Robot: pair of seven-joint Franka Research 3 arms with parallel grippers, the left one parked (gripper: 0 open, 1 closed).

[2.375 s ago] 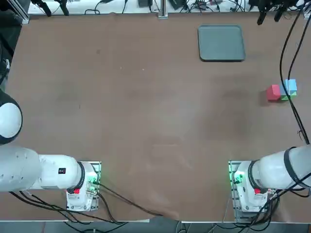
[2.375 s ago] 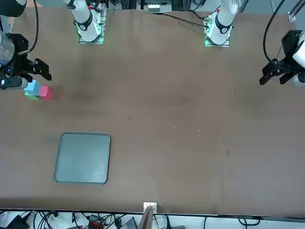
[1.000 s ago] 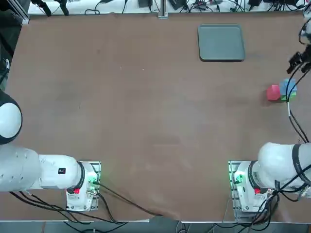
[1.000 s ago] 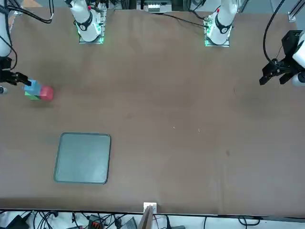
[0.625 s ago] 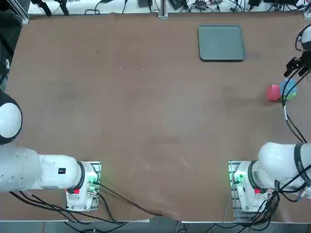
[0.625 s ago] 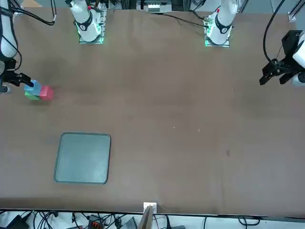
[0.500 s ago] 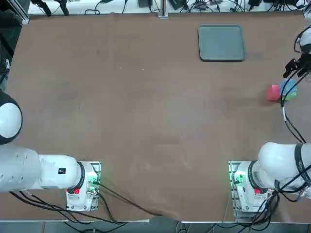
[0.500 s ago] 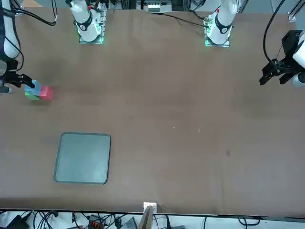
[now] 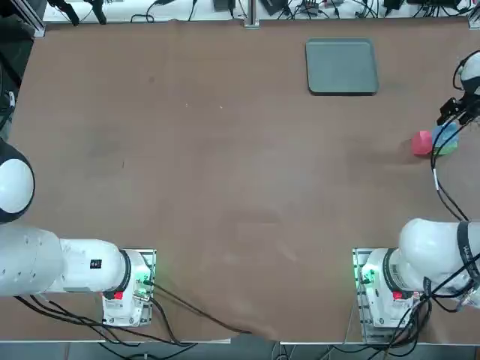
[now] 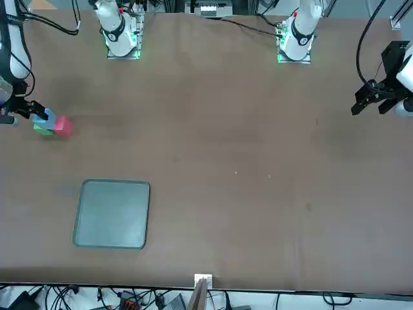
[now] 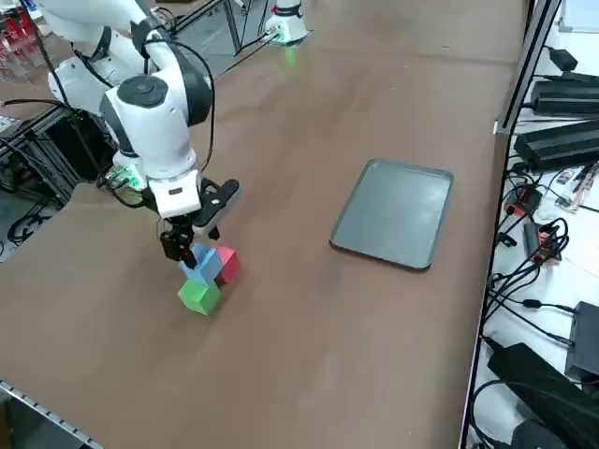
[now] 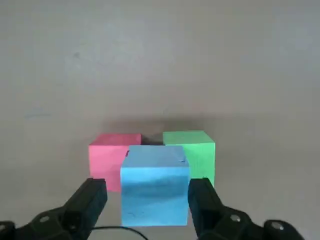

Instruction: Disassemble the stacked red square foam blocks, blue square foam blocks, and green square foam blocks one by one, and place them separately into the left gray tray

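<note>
Right gripper (image 12: pixel 150 200) hovering over block stack near table's right edge, fingers (image 12: pixel 90 197) spread wide — straddling blue cube (image 12: pixel 155 185) on 2 sides, holding nothing. Blue cube sitting atop red cube (image 12: pixel 107 155) and green cube (image 12: pixel 192 147). Farther off — gray tray (image 11: pixel 395 213) lying bare.

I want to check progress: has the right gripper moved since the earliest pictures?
Yes. The right gripper has come down to the blue block, which stayed put.
</note>
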